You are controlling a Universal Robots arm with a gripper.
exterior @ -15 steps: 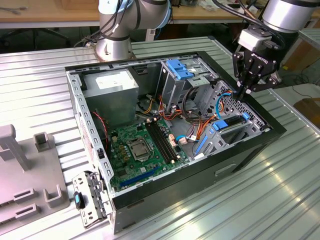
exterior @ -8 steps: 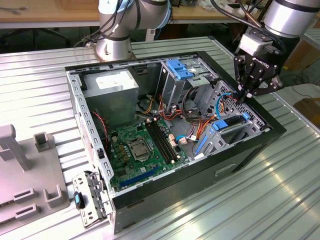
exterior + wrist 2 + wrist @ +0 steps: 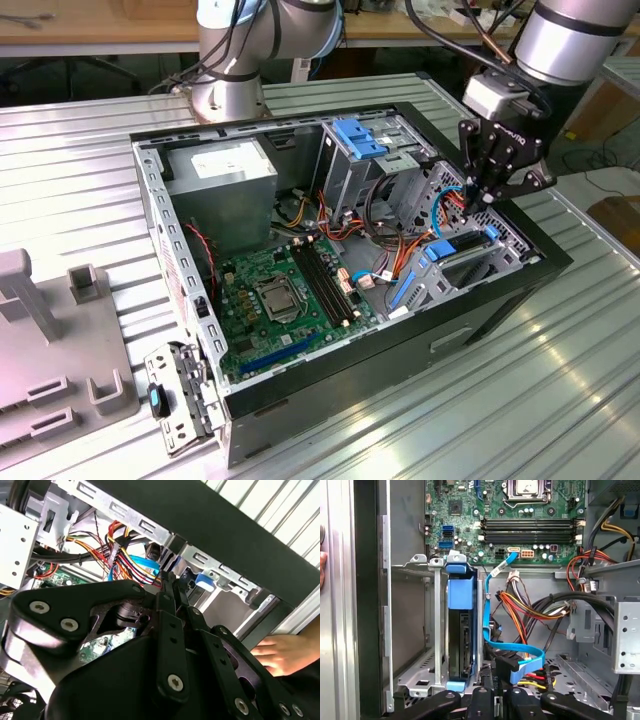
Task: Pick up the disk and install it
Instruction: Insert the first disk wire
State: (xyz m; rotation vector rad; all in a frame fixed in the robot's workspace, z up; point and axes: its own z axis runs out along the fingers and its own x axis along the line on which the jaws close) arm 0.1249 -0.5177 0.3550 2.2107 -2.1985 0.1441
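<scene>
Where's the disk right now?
The disk stands on edge in the drive cage at the exterior view's right end of the case, beneath the gripper, beside a blue cable.

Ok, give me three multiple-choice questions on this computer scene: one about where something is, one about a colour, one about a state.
1. Where is the disk?
A) on the table
B) in the metal drive cage
C) on top of the power supply

2. What colour is the disk's carrier?
A) blue
B) red
C) yellow

3. The computer case is:
A) closed with its panel on
B) upside down
C) open, with the motherboard exposed

Answers:
1 B, the disk stands in a slot of the cage.
2 A, blue plastic frames the disk.
3 C, the green board lies in plain view.
</scene>
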